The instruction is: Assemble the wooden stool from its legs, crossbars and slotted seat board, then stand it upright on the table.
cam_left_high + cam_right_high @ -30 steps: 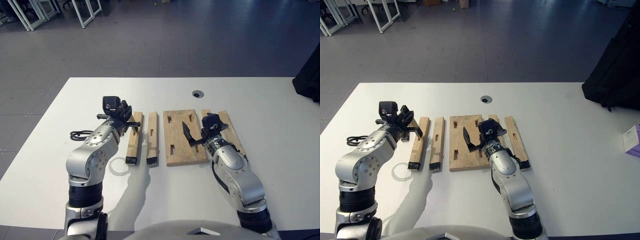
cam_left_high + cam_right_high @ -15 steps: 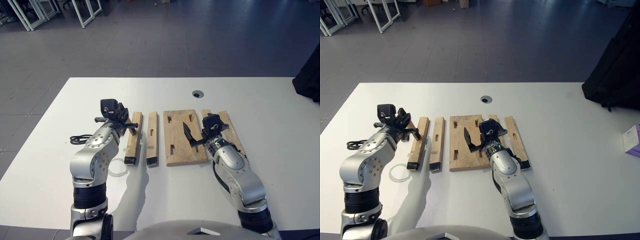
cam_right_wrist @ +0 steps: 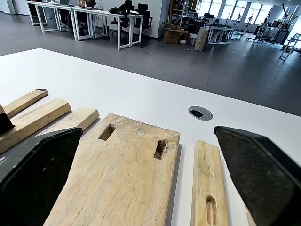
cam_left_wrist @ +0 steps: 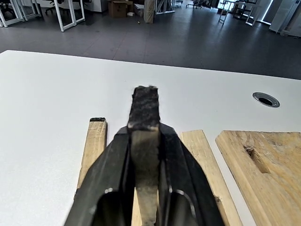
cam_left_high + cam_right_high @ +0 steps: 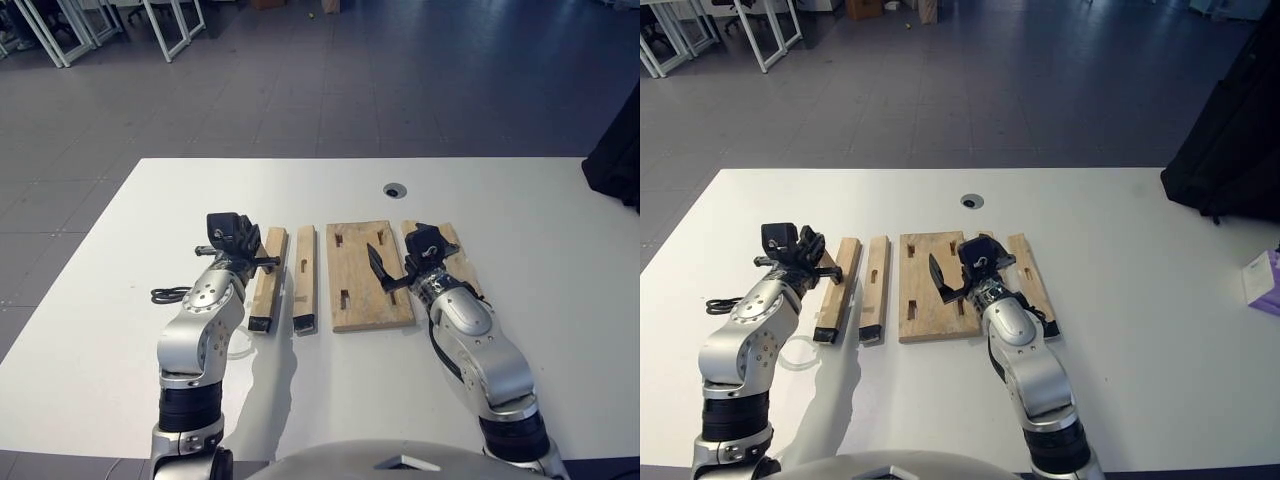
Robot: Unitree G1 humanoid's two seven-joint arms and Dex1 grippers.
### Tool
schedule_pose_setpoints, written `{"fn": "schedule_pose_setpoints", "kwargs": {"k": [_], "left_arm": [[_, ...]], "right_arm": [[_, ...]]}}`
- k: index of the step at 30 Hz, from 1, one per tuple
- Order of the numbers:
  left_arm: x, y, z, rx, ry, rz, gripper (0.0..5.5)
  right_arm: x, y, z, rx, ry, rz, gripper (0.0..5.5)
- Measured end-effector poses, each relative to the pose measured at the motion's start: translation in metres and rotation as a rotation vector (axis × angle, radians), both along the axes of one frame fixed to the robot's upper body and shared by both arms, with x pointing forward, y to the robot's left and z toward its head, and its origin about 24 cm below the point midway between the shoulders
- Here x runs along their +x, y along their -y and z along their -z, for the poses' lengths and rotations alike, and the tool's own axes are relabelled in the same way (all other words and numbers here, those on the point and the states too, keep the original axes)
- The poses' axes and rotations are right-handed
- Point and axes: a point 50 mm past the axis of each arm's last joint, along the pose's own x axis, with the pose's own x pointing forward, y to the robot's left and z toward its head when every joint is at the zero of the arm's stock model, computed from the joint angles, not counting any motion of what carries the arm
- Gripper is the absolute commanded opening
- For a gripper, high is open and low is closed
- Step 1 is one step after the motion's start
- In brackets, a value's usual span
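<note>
Left gripper (image 5: 266,262), fingers closed on a black-tipped wooden piece, sits over the outer left plank (image 5: 266,296). Right gripper (image 5: 400,265), spread wide and holding nothing, sits above the seat board (image 5: 350,272) near its right edge. The table (image 5: 530,225) extends well beyond the parts.

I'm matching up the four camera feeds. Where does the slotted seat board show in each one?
Left eye view: seat board lies flat, just right of centre.
Right eye view: seat board lies just left of centre.
Left wrist view: seat board, one slotted corner, nearer than the cable hole.
Right wrist view: seat board in the foreground, two slots showing.
Shared landmark: the round cable hole beyond the board's far edge.
</note>
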Motion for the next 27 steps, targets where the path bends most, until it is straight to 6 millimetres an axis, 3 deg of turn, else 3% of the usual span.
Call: {"fn": "schedule_pose_setpoints", "kwargs": {"k": [9,19,21,22,23,27], "left_arm": [[-0.001,0.003,0.004,-0.046,0.012,-0.029,0.44],[0.002,0.012,-0.005,-0.030,0.008,0.008,0.44],[0.002,0.013,-0.004,-0.020,0.002,0.007,0.97],[0.000,0.013,0.003,-0.020,-0.037,0.007,1.15],[-0.007,0.014,0.022,-0.024,-0.133,0.006,1.36],[-0.008,0.014,0.021,-0.016,-0.130,0.001,2.02]], "right_arm": [[0.005,0.003,-0.005,0.001,0.017,0.001,5.14],[0.006,0.001,-0.005,-0.001,0.017,0.000,5.14],[0.006,0.001,-0.004,-0.001,0.016,0.001,5.14],[0.006,0.001,-0.004,-0.001,0.016,0.001,5.14],[0.006,0.002,-0.004,-0.003,0.016,0.002,5.14],[0.007,0.002,-0.004,-0.015,0.018,0.006,5.14]]}}
